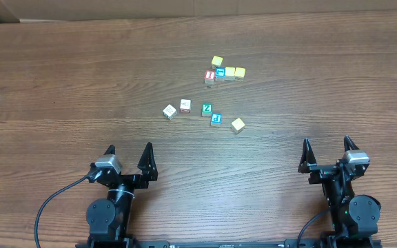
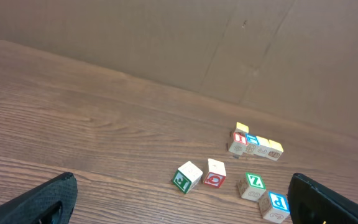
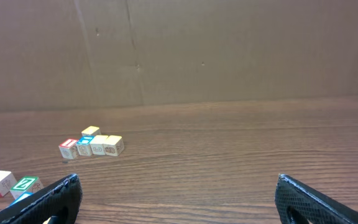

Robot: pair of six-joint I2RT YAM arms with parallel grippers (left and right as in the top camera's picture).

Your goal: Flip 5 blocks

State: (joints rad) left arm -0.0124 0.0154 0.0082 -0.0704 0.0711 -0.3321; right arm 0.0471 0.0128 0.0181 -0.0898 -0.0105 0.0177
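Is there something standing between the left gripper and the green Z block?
Nothing visible does. The left gripper is open at the near side, and only bare table lies between it and the green Z block. The two whitish blocks lie just left of that path, not on it.

It looks like a robotics lab test station: a left arm (image 1: 112,207) and right arm (image 1: 353,203) with trailing cables (image 1: 44,205) sit at a wood-grain worktop (image 1: 60,83) walled by cardboard sheets (image 3: 229,50).
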